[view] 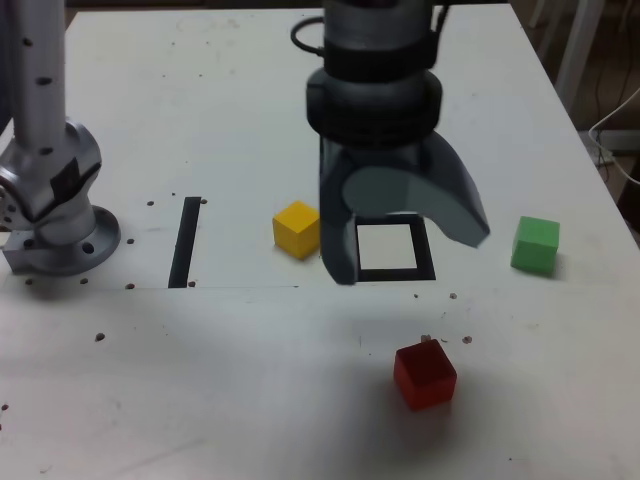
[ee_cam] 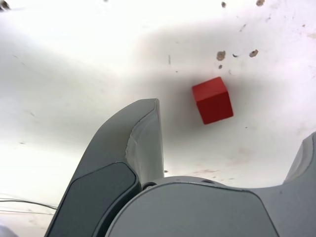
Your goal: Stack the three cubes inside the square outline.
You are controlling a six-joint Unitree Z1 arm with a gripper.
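Note:
My gripper [view: 410, 258] hangs wide open above the table, in front of the black square outline [view: 396, 250], whose white centre holds nothing. A yellow cube [view: 297, 229] rests just to the outline's left in the exterior view. Off to the right in that view stands the green cube [view: 535, 244]. The red cube [view: 425, 375] lies nearer the front edge, below the outline. In the wrist view the red cube [ee_cam: 212, 99] sits on the white table ahead of the open jaws, untouched by my gripper [ee_cam: 232, 123].
A straight black strip [view: 185, 241] lies left of the yellow cube in the exterior view. The arm's grey base [view: 55, 200] stands at the far left. Small dark specks dot the white table [view: 250, 380]. The table's right edge runs close behind the green cube.

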